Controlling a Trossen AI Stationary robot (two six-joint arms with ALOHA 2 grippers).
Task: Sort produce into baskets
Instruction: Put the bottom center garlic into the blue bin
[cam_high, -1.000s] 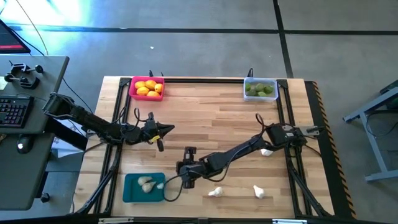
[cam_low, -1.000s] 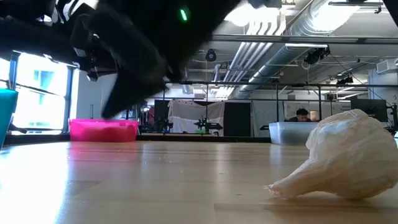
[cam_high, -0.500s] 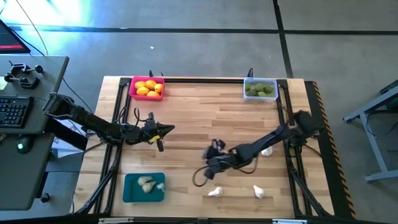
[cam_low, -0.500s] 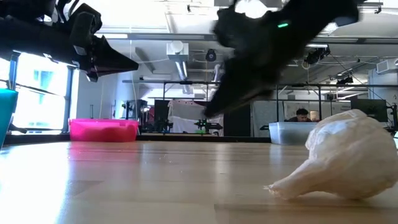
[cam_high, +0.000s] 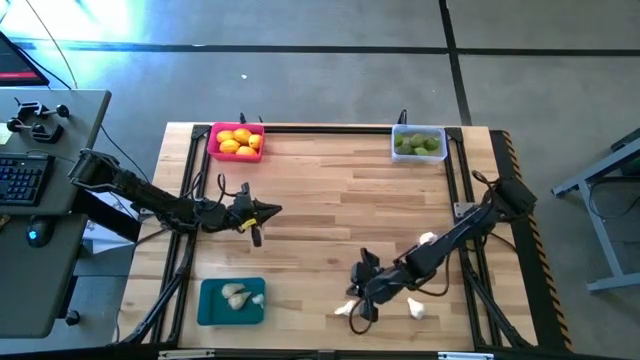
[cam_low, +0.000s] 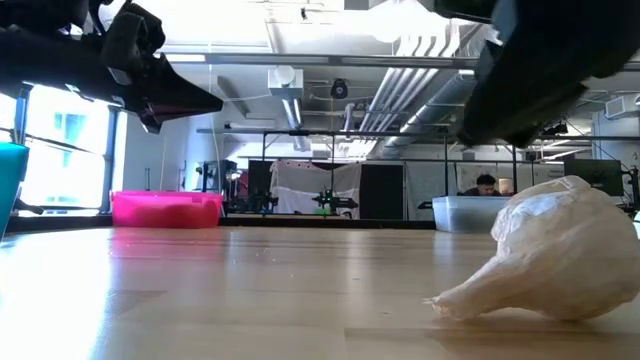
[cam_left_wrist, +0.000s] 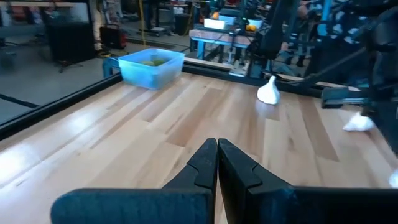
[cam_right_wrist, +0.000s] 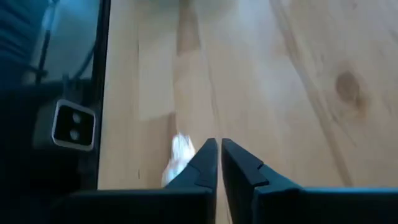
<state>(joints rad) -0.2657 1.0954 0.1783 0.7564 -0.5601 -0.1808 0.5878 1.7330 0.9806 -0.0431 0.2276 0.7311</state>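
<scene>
My right gripper hangs shut over the near part of the table, just right of a white garlic bulb. In the low view it is a dark mass above a close garlic bulb, and I see no touch. Two more bulbs lie on the wood. The teal basket holds garlic, the pink basket lemons, the clear basket limes. My left gripper waits shut at the table's left, above the wood.
A black metal frame runs round the table's edges. Bare wood lies in the middle between the baskets. A desk with a keyboard stands off the table's left side. A person sits in the room far behind the table.
My right gripper has swung from beside the teal basket toward the table's right and near edge, rolling its wrist as it went, and now hangs by the garlic bulb near the front. It stays shut. No produce has moved.
</scene>
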